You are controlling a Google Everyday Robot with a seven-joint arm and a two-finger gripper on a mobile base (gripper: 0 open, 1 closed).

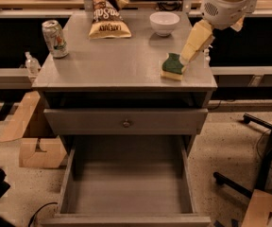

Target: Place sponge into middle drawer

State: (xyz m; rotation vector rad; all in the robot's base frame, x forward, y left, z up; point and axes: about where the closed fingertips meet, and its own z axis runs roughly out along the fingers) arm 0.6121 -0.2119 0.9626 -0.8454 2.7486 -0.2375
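The sponge (173,66), dark green on top with pale yellow foam beneath, lies on the grey cabinet top (112,56) near its right front corner. My gripper (189,56), pale yellow, reaches down from the upper right, and its tip is at the sponge's right upper edge. The middle drawer (126,183) is pulled out wide open below, with a bare grey floor. Above it sits a shut drawer front with a small round knob (125,123).
On the cabinet top stand a soda can (55,38) at the left, a chip bag (107,15) at the back and a white bowl (164,22). Cardboard boxes (29,136) sit on the floor left. A chair base (263,164) is on the right.
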